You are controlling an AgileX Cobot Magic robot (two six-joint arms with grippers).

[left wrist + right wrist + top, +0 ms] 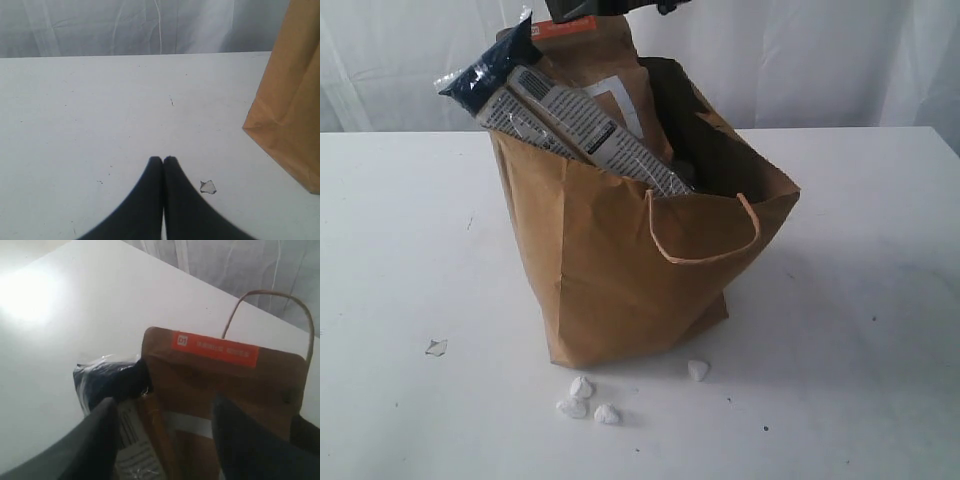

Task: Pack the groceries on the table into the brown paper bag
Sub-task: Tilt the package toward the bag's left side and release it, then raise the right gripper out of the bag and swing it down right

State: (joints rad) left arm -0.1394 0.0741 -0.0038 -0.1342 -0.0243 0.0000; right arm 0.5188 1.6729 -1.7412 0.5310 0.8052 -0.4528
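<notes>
Farthest left, the left gripper (163,161) is pointing across the table (100,100) toward its far edge, its two dark fingers pressed together on nothing. A small grey shard (207,187) is lying on the table just beside those tips, between the gripper and the bag (620,270).

The bag is standing near the middle of the table, well in from every edge. Its paper is creased and its mouth is gaping open. One cord handle (705,240) is hanging down the face toward the near edge. Four white crumbs (582,386) are lying on the table just by the foot of that face.

The packet (570,125) is sticking out of the bag's mouth on the left, tilted, with its dark end rising past the rim and its lower end inside. The pouch (610,70) is standing upright just behind it. Its orange strip is uppermost and its lower part is inside the bag.

The right gripper (165,407) is hanging directly over the pouch, its fingers about half open in front of the pouch's flat face and clamping nothing. Whether a finger is touching the pouch cannot be told. A white curtain (820,60) is hanging beyond the far edge.
</notes>
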